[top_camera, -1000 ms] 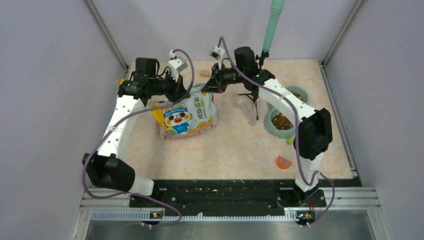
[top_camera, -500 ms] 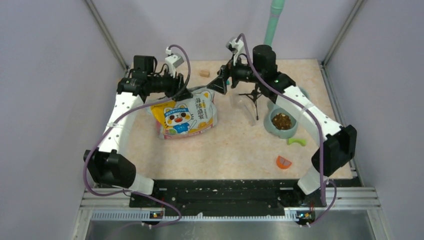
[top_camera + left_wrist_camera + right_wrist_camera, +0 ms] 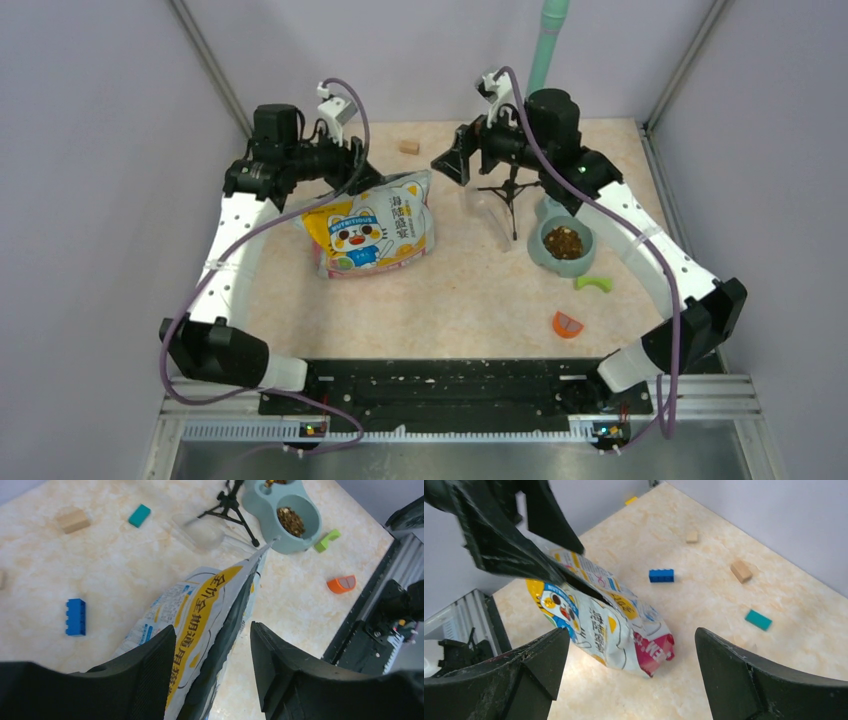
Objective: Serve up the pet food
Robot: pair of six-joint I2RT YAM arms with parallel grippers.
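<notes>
The pet food bag (image 3: 372, 228), yellow, white and pink with a cartoon cat, rests on the table with its torn top toward the back. Its top edge (image 3: 210, 605) sits between the fingers of my open left gripper (image 3: 212, 629), close to the left finger (image 3: 150, 670), with a gap on the right. My right gripper (image 3: 452, 162) hangs wide open to the bag's right, apart from the bag (image 3: 599, 615). Brown kibble (image 3: 565, 242) fills the teal double bowl (image 3: 540, 255); the kibble (image 3: 291, 521) also shows in the left wrist view.
A small black tripod (image 3: 510, 192) and a clear scoop (image 3: 200, 530) stand between bag and bowl. Loose pieces lie about: a blue brick (image 3: 75, 616), teal block (image 3: 139, 515), tan block (image 3: 408, 146), green piece (image 3: 594, 284) and orange piece (image 3: 567, 324). A green pole (image 3: 547, 40) rises at the back.
Both grippers have opened and let go of the bag's top. The right gripper has pulled away to the right; the left has drawn back a little.
</notes>
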